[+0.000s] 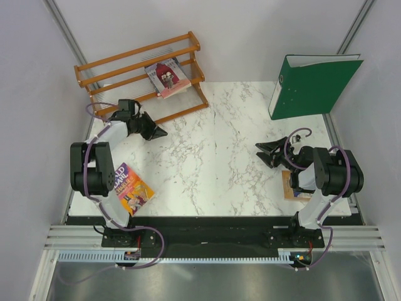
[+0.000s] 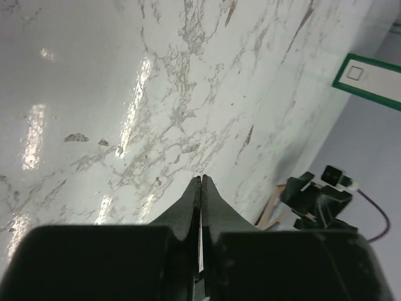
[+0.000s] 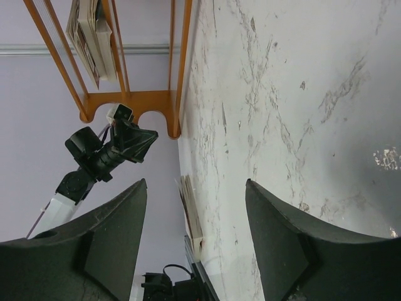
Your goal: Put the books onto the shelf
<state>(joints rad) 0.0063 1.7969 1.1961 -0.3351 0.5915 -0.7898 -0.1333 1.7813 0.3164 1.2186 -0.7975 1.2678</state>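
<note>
Two books (image 1: pixel 168 76) lean on the middle tier of the orange-brown shelf (image 1: pixel 141 78) at the back left; the right wrist view shows them edge-on (image 3: pixel 91 31) in the shelf (image 3: pixel 175 63). My left gripper (image 1: pixel 161 133) hangs just in front of the shelf, shut with nothing between its fingers (image 2: pixel 202 179). A yellow-purple book (image 1: pixel 130 188) lies flat at the near left by the left arm. An orange-brown book (image 1: pixel 289 186) lies at the near right, mostly hidden under the right arm. My right gripper (image 1: pixel 263 152) is open and empty (image 3: pixel 196 182) over the marble table (image 1: pixel 219 163).
A big green ring binder (image 1: pixel 313 84) stands at the back right, its spine label showing in the left wrist view (image 2: pixel 369 78). Grey walls close in both sides. The table's front edge meets a black rail by the arm bases.
</note>
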